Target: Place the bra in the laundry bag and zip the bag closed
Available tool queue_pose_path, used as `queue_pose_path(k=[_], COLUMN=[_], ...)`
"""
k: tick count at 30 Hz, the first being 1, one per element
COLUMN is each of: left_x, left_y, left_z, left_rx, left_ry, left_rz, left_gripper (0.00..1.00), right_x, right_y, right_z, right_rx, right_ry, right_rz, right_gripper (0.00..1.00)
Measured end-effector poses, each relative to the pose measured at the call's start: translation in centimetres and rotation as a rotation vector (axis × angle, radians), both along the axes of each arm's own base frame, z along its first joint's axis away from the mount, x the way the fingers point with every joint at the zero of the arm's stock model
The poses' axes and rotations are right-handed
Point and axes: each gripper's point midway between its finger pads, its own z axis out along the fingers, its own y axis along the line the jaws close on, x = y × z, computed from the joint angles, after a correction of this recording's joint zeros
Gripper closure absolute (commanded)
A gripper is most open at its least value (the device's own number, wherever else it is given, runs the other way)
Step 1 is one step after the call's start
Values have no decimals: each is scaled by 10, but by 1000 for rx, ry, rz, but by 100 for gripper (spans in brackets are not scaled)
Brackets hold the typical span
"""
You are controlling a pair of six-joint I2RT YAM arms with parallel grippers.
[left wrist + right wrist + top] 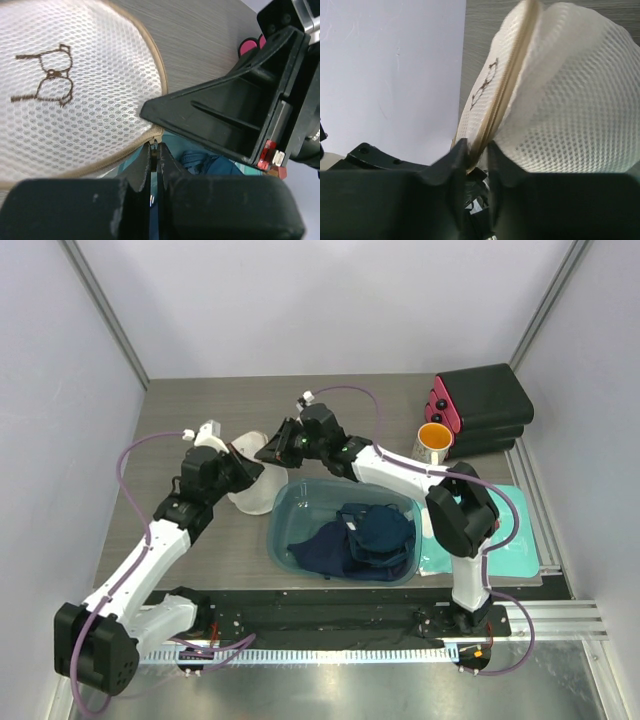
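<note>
The cream-white mesh laundry bag [255,485] is held up off the table at the left of the basin, between both grippers. My left gripper [243,468] is shut on the bag's zipper pull [154,146] at the tan zipper seam. The face with the dark emblem [50,75] fills the left wrist view. My right gripper [270,448] is shut on the bag's zipper edge [485,125], with the two mesh faces [565,100] bulging beyond it. The zipper looks shut along the stretch I see. The black bra is not in view.
A teal basin [300,502] stands at the centre with a heap of navy-blue clothes [370,535] in it. A flat teal pouch [515,540] lies to its right. An orange cup [435,437] and black-and-pink boxes [485,405] stand at the back right.
</note>
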Motion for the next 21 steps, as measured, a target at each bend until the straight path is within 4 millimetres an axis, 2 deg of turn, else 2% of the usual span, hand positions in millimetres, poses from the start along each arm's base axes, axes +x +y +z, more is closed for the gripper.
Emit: queue_pose_path(k=[7,10,15,16,17,19,20,21], left_x=[-5,-11,-15,-15,-15,-15,-16,-17], left_y=[10,21,51,58,63,60,58,54], left_z=[9,12,4,2,1,2,2,2], left_rx=[23,36,61,63,59,37,30,19], left_ry=[-33,-52,-12,1,8,11,13,17], left_rz=[29,57,122,137,147,120,103,83], left_gripper=[100,100,100,100,100,100,100,100], right_x=[8,18,50,58,64,71,75,78], right_y=[7,5,-12,-18,-22,-29,-28,-29], right_z=[9,10,-5,-11,-16,-30,-33,-37], right_rx=[31,54,85,83,79,47,31,7], right_ry=[-4,-6,5,7,8,30,20,12], right_rz=[53,97,178,189,199,241,246,250], right_gripper=[90,90,89,88,82,71,59,53])
